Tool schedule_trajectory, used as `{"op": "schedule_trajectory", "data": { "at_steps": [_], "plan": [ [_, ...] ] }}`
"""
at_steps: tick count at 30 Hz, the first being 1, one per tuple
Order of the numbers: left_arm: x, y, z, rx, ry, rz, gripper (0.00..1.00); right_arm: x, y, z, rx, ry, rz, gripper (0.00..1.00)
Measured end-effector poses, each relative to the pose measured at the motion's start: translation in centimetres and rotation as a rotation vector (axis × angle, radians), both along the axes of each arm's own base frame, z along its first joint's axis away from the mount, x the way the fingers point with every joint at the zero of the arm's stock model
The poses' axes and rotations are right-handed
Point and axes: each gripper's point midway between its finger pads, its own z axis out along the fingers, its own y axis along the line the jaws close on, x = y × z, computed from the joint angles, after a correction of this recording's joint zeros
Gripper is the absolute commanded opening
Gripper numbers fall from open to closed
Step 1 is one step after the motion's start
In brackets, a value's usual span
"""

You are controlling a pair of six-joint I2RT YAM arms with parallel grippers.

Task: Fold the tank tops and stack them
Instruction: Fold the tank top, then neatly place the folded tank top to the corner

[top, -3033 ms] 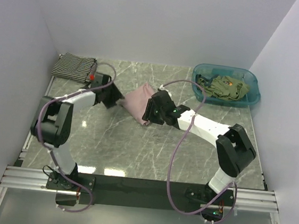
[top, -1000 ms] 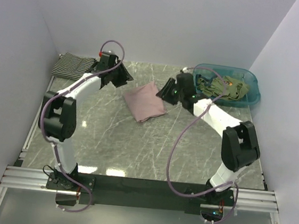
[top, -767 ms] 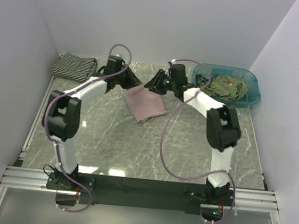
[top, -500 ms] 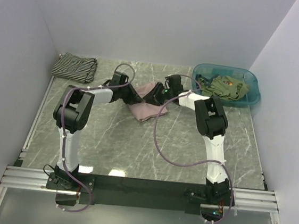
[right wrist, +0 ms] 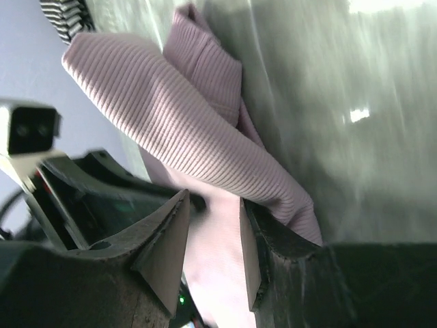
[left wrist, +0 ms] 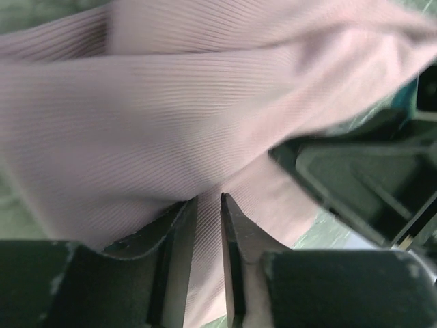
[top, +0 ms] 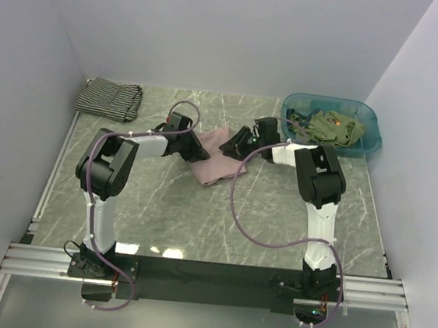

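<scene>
Overhead view. The pink tank top (top: 216,165) lies near the middle of the marble table (top: 197,224), its far edge gathered up between my two arms, which meet over it from either side. The left gripper (top: 199,152) is opening over the garment's left side. In my left wrist view the two fingers stand almost together with pink ribbed cloth behind the narrow, empty gap. The right gripper (top: 237,147) is part open over the right side. In my right wrist view its fingers stand wider apart, pink cloth shows behind the space between them, and a fold drapes over one finger, but I read it as part open at the same garment, not grasping it. The striped tank top (top: 109,98) lies folded in the far left corner, well apart. The olive tank tops (top: 331,129) sit bunched in the teal basin (top: 368,142) at far right.
</scene>
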Motion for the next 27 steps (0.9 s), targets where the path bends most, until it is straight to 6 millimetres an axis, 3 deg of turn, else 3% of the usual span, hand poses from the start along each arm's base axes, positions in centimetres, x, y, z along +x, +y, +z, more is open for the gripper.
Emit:
{"op": "schedule_trajectory", "data": {
  "at_steps": [5, 9, 11, 14, 17, 21, 25, 27],
  "plan": [
    [-0.6, 0.9, 1.0, 0.032, 0.002, -0.019, 0.51, -3.7, -0.9, 0.1, -0.023, 0.018, -0.010, 0.43],
    [0.0, 2.9, 3.7, 0.064, -0.036, -0.019, 0.61, -6.4, -1.5, 0.0, -0.032, 0.036, -0.021, 0.43],
    [0.6, 4.6, 5.5, 0.085, -0.065, 0.008, 0.68, -6.8, -1.6, 0.0, -0.034, 0.041, -0.027, 0.42],
    [0.9, 7.3, 8.1, 0.111, -0.100, 0.063, 0.69, -6.9, -1.6, -0.1, -0.036, 0.041, -0.029, 0.42],
    [0.8, 9.1, 9.1, 0.117, -0.131, 0.088, 0.72, -6.9, -1.7, -0.1, -0.041, 0.043, -0.030, 0.42],
    [-1.5, 8.7, 6.1, 0.087, -0.072, 0.017, 0.75, -6.7, -1.8, -0.1, -0.061, 0.044, -0.029, 0.41],
    [-3.8, 7.2, 0.9, 0.025, 0.038, -0.079, 0.77, -6.6, -1.8, -0.1, -0.077, 0.041, -0.026, 0.41],
    [-4.3, 6.2, 0.9, -0.041, 0.039, -0.117, 0.78, -6.6, -1.9, -0.2, -0.083, 0.041, -0.024, 0.41]
  ]
}}
